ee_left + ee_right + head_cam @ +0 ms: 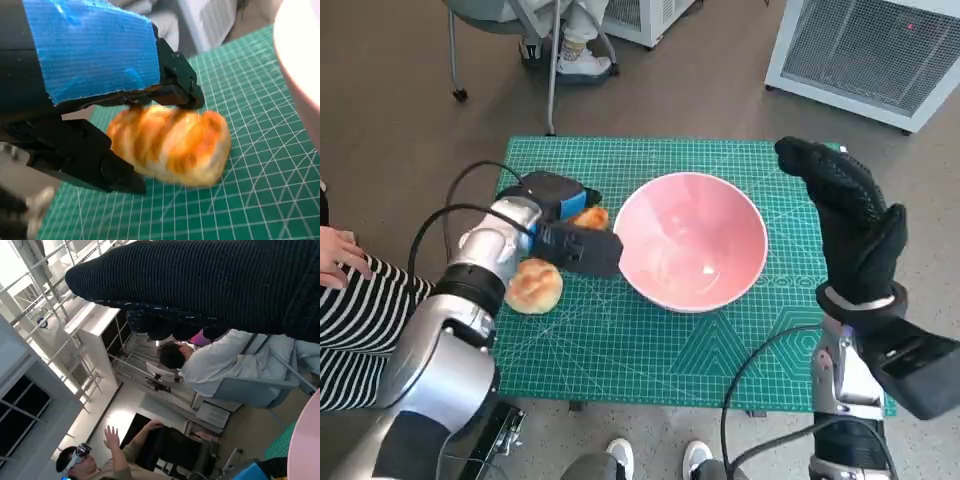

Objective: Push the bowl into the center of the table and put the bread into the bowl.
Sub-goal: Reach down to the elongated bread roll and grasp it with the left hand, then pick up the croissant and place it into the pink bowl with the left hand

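We find the pink bowl standing near the middle of the green mat that covers the bench, so the pushing step looks complete. The left hand reaches across a long bread roll, its black fingers spread on either side of it; we judge this a closing grip for the lift into the bowl, though we cannot tell whether the fingers yet press the crust. That roll lies on the mat just beside the bowl's rim. A second, round bun sits near the left forearm, apart from the fingers. The right hand is raised over the mat's far right edge, fingers together and holding nothing, clear of the bowl. A seated person's striped sleeve lies close to the left arm. Nothing stands between roll and bowl.
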Motion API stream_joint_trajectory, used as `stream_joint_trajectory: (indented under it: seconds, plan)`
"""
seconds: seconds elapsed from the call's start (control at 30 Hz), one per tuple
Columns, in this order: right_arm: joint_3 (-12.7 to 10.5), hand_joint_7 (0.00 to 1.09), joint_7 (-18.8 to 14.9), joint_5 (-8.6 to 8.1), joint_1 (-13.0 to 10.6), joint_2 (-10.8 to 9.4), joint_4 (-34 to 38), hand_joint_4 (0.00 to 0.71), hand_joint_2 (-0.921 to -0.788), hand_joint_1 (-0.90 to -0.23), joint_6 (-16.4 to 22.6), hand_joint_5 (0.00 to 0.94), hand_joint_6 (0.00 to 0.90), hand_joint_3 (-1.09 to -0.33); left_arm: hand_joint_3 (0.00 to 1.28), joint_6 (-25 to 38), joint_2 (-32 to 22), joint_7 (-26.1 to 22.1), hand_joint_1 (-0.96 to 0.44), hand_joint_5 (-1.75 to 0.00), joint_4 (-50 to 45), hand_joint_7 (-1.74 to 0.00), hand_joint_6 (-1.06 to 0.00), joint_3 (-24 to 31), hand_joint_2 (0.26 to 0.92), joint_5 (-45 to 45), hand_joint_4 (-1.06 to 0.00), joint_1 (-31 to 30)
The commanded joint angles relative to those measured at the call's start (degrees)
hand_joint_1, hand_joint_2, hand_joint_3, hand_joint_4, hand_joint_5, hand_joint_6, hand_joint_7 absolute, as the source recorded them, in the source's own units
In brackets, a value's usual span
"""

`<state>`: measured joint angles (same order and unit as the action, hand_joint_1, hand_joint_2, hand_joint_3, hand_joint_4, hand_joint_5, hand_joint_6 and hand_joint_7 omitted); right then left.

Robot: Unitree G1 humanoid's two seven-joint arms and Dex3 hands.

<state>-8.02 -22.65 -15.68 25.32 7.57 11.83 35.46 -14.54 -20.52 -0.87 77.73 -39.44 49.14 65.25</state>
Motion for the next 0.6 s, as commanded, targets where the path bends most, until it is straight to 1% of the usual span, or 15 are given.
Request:
stream_joint_trajectory:
  seconds: [0.03,0.1,0.27,0.43,0.6]
  plan:
    - [-0.1,0.36,0.4,-0.11,-1.8,0.2,-0.2,0.148,-0.921,-0.691,-0.8,0.001,0.097,-0.678,0.11,-1.2,-0.3,1.4,-0.02,-1.12,0.8,-1.16,-0.58,-1.2,0.917,1.2,-0.64,-1.4]
    - [-0.1,0.37,0.5,-0.09,-1.9,0.2,-0.3,0.147,-0.921,-0.692,-0.8,0.001,0.096,-0.678,0.10,-1.3,-0.3,1.8,-0.01,-1.20,0.9,-1.15,-0.60,-1.3,0.919,1.3,-0.63,-1.4]
    - [-0.1,0.37,0.8,0.03,-2.1,0.0,-0.4,0.148,-0.921,-0.693,-0.7,0.001,0.093,-0.678,0.09,-1.4,-0.6,2.4,0.00,-1.26,0.9,-1.11,-0.63,-0.8,0.920,0.7,-0.64,-1.4]
    - [-0.1,0.37,0.9,-0.10,-1.9,0.0,0.0,0.150,-0.921,-0.692,-0.7,0.002,0.091,-0.678,0.07,-1.7,-1.2,3.1,0.00,-1.27,0.8,-1.07,-0.64,0.0,0.920,0.0,-0.66,-1.0]
    - [-0.1,0.38,0.9,-0.13,-1.9,-0.1,0.2,0.151,-0.921,-0.689,-0.7,0.002,0.090,-0.678,0.06,-2.1,-1.8,3.7,0.00,-1.21,0.6,-1.09,-0.64,0.7,0.920,-0.5,-0.70,-0.3]
